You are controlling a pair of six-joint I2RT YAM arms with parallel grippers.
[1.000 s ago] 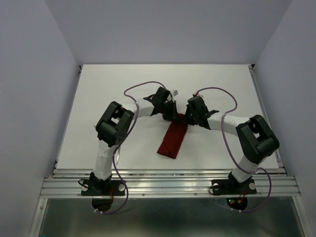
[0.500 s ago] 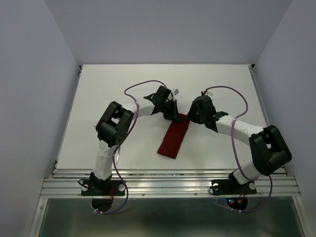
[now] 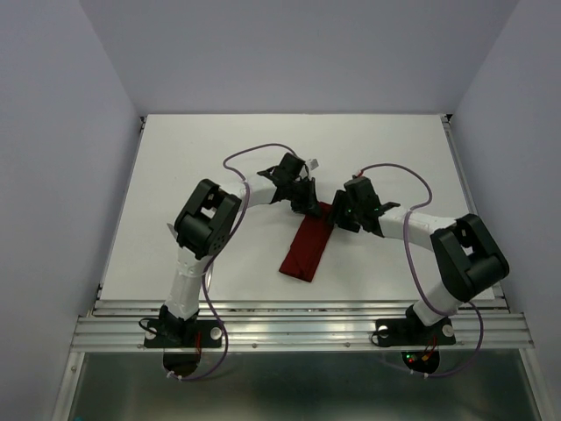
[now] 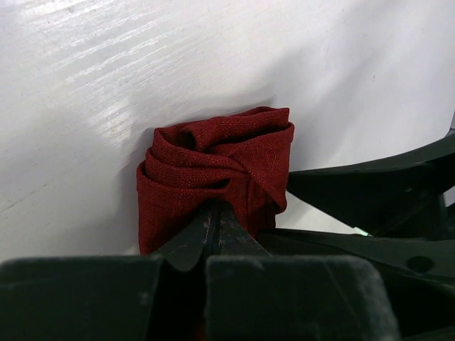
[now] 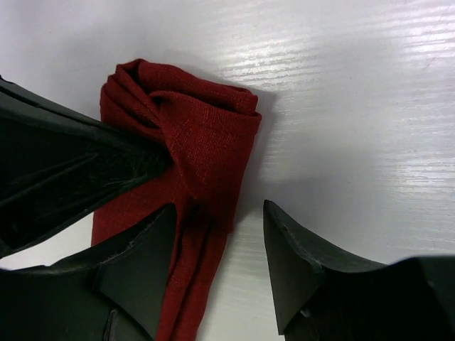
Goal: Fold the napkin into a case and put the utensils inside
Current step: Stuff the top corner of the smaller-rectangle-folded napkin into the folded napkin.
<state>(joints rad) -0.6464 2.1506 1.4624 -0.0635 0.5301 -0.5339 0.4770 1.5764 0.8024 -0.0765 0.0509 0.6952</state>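
The napkin is a dark red cloth folded into a narrow strip, the case, lying slantwise on the white table. Its far end is bunched into layered folds. My left gripper is shut, its tips pinching that bunched end. My right gripper is open beside the same end; one finger lies over the cloth and the other over bare table. The left gripper's fingers show in the right wrist view. The utensils are partly in view beside and under my left arm.
The white table has raised side rails and a metal rail along its near edge. Both forearms meet over the middle of the table, with loose purple cables arching above them.
My right gripper has opened and let go of the cloth's far end. Its arm shifted slightly to the right and came partly back. The left gripper has stayed shut in place.
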